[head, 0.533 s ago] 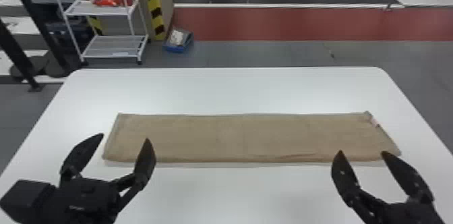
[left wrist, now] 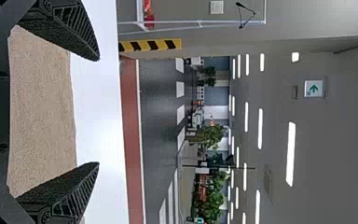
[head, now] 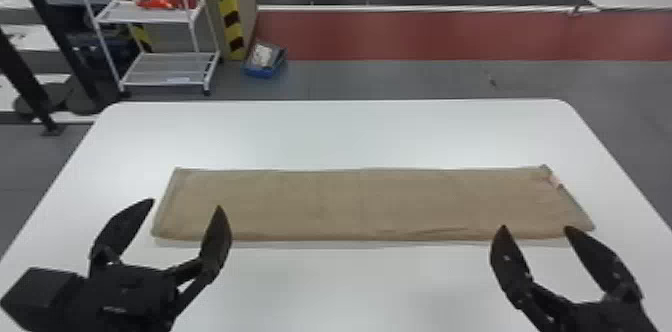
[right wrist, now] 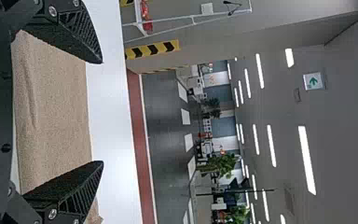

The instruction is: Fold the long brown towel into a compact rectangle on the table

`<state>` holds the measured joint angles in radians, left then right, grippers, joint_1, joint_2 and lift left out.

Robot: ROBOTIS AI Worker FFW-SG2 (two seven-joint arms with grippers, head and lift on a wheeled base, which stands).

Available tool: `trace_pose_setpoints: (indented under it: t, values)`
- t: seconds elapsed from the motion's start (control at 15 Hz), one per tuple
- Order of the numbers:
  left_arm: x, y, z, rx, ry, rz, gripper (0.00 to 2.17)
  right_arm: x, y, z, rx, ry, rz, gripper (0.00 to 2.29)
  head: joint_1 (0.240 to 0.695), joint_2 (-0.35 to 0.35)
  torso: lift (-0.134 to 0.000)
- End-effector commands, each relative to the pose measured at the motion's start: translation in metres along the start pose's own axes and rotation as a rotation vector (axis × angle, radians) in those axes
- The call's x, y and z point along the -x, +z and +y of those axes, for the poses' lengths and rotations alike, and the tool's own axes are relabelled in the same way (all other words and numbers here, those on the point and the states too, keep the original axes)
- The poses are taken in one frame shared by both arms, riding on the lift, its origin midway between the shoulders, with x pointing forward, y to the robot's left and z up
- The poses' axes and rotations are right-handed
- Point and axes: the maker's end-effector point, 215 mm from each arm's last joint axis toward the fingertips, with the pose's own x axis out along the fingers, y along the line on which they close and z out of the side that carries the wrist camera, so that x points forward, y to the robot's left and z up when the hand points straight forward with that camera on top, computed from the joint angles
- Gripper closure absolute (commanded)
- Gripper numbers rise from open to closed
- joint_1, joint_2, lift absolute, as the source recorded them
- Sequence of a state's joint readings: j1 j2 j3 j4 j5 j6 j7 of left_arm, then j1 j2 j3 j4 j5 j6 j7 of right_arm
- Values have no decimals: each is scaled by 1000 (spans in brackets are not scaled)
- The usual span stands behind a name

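Brn towel (head: 350,203) flat on tbl (head: 360,131), rack (head: 167,67) beyond.

This is a large indoor hall, something like a workshop or test floor: beyond the left pincer (head: 185,204) stand an open white metal rack (head: 170,69) and yellow-and-black striped edging (head: 228,1), and beyond the right pincer (head: 536,227) runs a flat red floor lane (head: 425,36) with a white border. Farther ahead of and above the left pincer are long white ceiling lights (left wrist: 291,154), a green-arrow sign (left wrist: 314,88) and leafy green plants (left wrist: 212,135).
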<state>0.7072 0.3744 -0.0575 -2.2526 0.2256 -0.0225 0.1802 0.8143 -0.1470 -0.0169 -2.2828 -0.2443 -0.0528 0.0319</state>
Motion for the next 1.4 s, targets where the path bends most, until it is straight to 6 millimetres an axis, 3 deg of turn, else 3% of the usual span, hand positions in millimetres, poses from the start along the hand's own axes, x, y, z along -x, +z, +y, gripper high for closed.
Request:
trace_pose_setpoints:
  t: [0.0,0.4,0.67,0.8,0.93,1.07,1.27,1.33]
  values:
    - [0,0,0,0,1,-4,83,0,-3,0,1,-1,9,124,695,8,-123]
    - [-2,-4,4,0,13,-1,83,0,-8,0,-4,-4,25,127,695,13,-123]
    - [-42,-22,21,-7,59,57,215,1,-11,0,-3,-6,33,124,695,18,-123]
    - [-66,-41,36,-24,85,138,218,3,-15,-1,-4,-8,43,127,695,31,-123]
    - [-86,-37,43,-19,91,127,232,5,-17,-5,-2,-14,50,127,695,43,-123]
    - [-101,-48,55,-32,107,167,269,6,-18,-9,2,-20,53,127,695,51,-123]
    - [-108,-60,76,-37,128,213,269,7,-18,-11,6,-21,54,127,695,61,-123]
    - [-108,-72,82,-40,134,254,269,7,-18,-11,7,-19,55,127,695,66,-123]
